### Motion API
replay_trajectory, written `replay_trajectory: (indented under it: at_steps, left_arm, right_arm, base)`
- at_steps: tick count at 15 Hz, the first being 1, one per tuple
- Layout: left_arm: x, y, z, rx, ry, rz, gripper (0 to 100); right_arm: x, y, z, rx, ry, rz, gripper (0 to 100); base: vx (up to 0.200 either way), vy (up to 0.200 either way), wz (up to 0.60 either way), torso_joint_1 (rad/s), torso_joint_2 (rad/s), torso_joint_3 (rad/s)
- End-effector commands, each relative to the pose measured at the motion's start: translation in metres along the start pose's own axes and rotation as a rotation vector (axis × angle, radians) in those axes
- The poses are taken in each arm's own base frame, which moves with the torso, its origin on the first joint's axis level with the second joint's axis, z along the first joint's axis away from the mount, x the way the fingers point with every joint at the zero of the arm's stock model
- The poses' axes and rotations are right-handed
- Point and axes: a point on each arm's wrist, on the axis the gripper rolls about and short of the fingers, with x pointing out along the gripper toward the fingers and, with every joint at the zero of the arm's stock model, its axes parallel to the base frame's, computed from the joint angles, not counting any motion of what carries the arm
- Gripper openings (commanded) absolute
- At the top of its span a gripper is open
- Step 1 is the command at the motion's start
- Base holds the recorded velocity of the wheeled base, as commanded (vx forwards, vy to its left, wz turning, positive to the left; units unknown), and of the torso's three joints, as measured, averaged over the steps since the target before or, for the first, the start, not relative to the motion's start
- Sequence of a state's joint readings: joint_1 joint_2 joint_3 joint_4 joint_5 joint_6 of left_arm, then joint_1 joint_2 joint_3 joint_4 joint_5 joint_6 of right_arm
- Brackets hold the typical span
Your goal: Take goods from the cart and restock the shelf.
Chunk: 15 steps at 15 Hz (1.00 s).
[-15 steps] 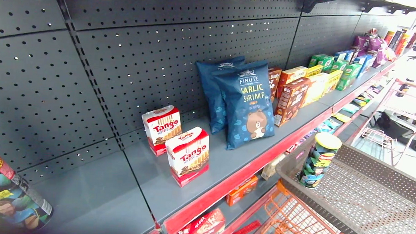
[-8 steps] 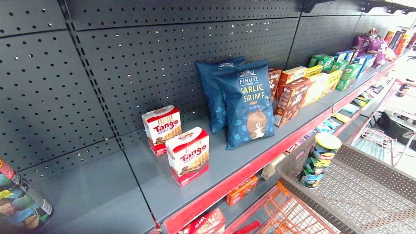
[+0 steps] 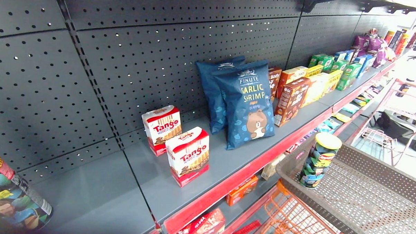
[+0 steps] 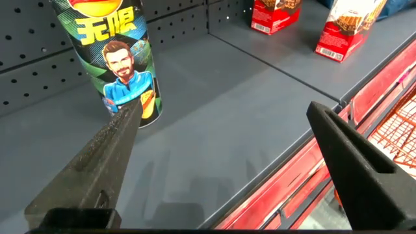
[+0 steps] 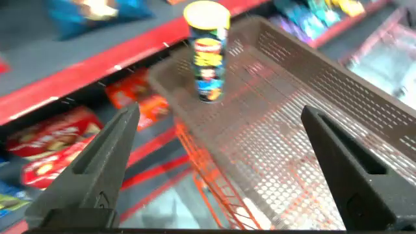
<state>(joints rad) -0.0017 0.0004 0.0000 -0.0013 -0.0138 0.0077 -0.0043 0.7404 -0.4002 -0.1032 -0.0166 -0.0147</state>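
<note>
- Head view: a crisp can (image 3: 319,165) stands upright in the cart tray (image 3: 371,195), in the corner nearest the shelf (image 3: 223,162). Wafer boxes (image 3: 188,155) and shrimp-chip bags (image 3: 248,104) stand on the shelf. At the far left is a shelved can (image 3: 8,196), cut off by the frame edge.
- Left wrist view: the left gripper (image 4: 224,114) hangs over bare shelf, fingers spread and empty, beside the shelved can, whose top is cropped.
- Right wrist view: the right gripper (image 5: 221,114) hovers above the cart tray, fingers wide apart with nothing between them and the crisp can well ahead. The pick likely goes best approaching level, straddling the can mid-body and closing gently, clear of the tray wall. The can's far side is hidden.
</note>
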Motion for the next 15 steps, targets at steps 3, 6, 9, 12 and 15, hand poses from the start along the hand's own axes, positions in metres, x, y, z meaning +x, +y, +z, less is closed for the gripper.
replay_trajectory:
  at_steps: [3, 6, 9, 12, 15]
  left_arm:
    - [0.000, 0.000, 0.000, 0.000, -0.001, 0.000, 100]
    - [0.000, 0.000, 0.000, 0.000, -0.001, 0.000, 100]
    - [0.000, 0.000, 0.000, 0.000, -0.001, 0.000, 100]
    - [0.000, 0.000, 0.000, 0.000, -0.001, 0.000, 100]
    - [0.000, 0.000, 0.000, 0.000, -0.001, 0.000, 100]
  right_arm:
    - [0.089, 0.000, 0.005, -0.047, 0.286, -0.048, 100]
    - [0.135, 0.001, 0.007, -0.063, 0.330, -0.087, 100]
    - [0.179, 0.011, -0.004, -0.083, 0.346, -0.051, 100]
    - [0.208, 0.016, -0.016, -0.085, 0.318, -0.024, 100]
    - [0.226, 0.015, -0.025, -0.103, 0.295, -0.010, 100]
  base:
    - [0.000, 0.000, 0.00, 0.000, 0.00, 0.000]
    - [0.000, 0.000, 0.00, 0.000, 0.00, 0.000]
    - [0.000, 0.000, 0.00, 0.000, 0.00, 0.000]
    - [0.000, 0.000, 0.00, 0.000, 0.00, 0.000]
    - [0.000, 0.000, 0.00, 0.000, 0.00, 0.000]
